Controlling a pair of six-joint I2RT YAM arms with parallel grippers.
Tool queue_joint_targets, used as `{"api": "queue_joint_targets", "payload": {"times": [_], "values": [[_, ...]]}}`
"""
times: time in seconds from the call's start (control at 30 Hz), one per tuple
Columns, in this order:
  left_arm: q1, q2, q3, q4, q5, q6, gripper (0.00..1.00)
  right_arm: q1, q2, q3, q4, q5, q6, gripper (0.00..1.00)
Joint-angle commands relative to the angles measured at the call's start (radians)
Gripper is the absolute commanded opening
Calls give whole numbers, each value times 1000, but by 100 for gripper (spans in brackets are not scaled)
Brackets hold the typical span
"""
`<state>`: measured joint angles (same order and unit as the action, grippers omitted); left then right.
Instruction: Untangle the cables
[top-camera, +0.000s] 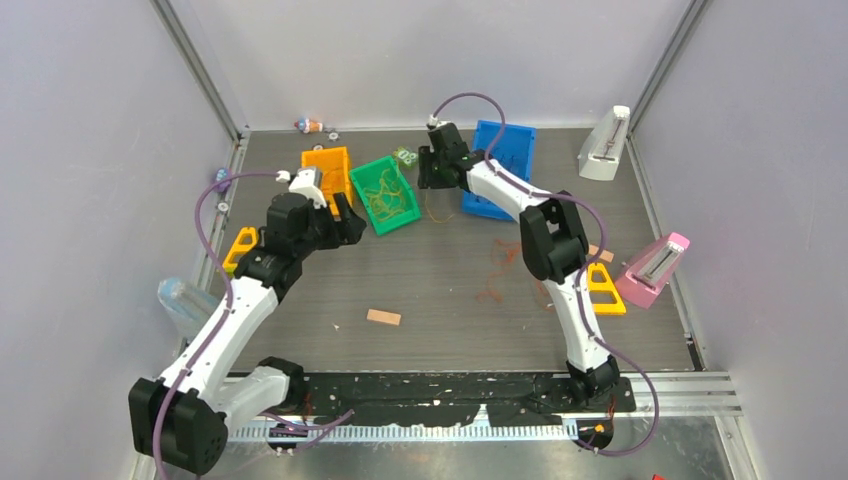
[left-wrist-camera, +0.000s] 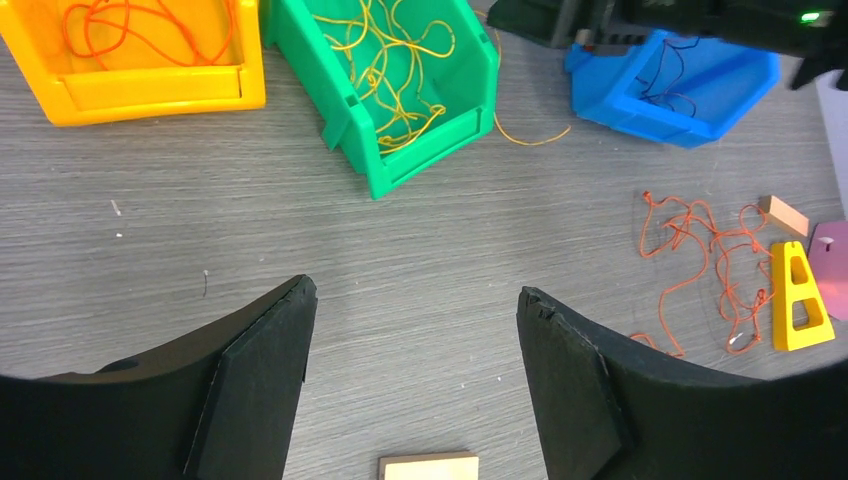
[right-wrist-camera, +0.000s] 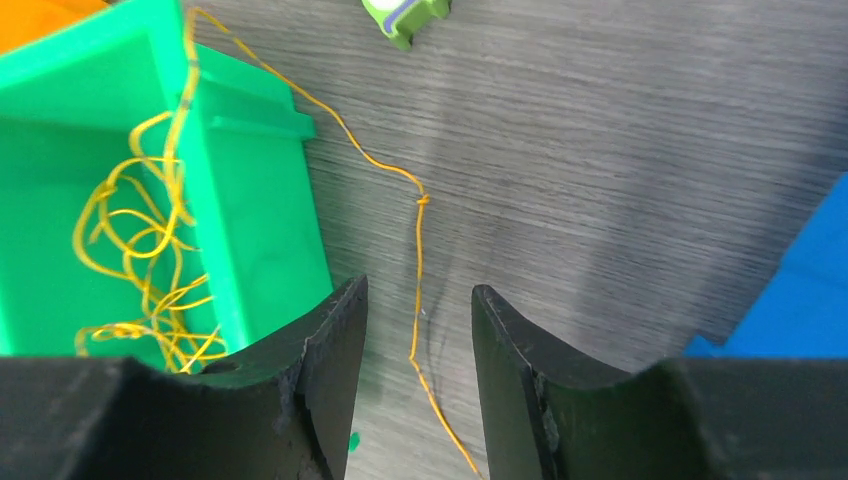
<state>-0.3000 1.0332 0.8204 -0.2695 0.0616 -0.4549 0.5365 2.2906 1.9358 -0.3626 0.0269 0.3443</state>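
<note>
Mostly sorted, I'd say, but not finished. From the left wrist view I count 3 bins at the far side of the table (left-wrist-camera: 400, 230). The orange bin (left-wrist-camera: 150, 85) holds orange-red cables (left-wrist-camera: 120, 25), the green bin (left-wrist-camera: 440, 140) holds a heap of yellow cables (left-wrist-camera: 385, 70), and the blue bin (left-wrist-camera: 690, 125) has a few dark cables (left-wrist-camera: 665, 70).

What is left, as I judge it:
- A loose orange-red tangle (left-wrist-camera: 710, 245) lies on the bare table just beside the yellow triangular block (left-wrist-camera: 800, 300).
- 1 yellow strand (right-wrist-camera: 418, 250) trails over the green bin's wall and down onto the table.

My right gripper (right-wrist-camera: 420, 300) straddles that strand. Its jaws are narrowed but have a clear gap and are not pinching the strand. My left gripper (left-wrist-camera: 410, 300) hovers over bare table with its jaws wide, holding nothing.
</note>
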Motion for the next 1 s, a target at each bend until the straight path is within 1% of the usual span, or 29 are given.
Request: {"api": "queue_joint_targets", "payload": {"times": [0.0, 0.03, 0.1, 0.13, 0.2, 0.23, 0.37, 0.5, 0.7, 0.8, 0.97], "values": [[16, -37, -13, 65, 19, -13, 75, 4, 84, 133, -102, -8, 26, 49], [18, -42, -14, 64, 20, -14, 75, 3, 110, 154, -108, -10, 31, 48], [19, -49, -18, 65, 22, -15, 75, 4, 137, 175, -116, -54, 45, 39], [20, -53, -21, 68, 24, -17, 75, 4, 141, 178, -114, -68, 46, 25], [21, -61, -31, 76, 29, -18, 75, 5, 119, 173, -107, -65, 40, 9], [21, -65, -35, 78, 29, -18, 75, 5, 106, 163, -104, -59, 31, 7], [21, -78, -38, 76, 44, -13, 72, 5, 28, 154, -113, 42, -9, 6], [21, -101, -51, 75, 44, -14, 72, 16, -23, 203, -156, 77, -66, 6], [21, -126, -63, 65, 36, 3, 70, 107, -91, 246, -195, 159, -158, 5], [21, -133, -63, 57, 25, 7, 70, 149, -102, 254, -211, 197, -189, 5], [21, -124, -70, 64, 29, 3, 70, 199, -61, 288, -262, 179, -182, 5]]}}
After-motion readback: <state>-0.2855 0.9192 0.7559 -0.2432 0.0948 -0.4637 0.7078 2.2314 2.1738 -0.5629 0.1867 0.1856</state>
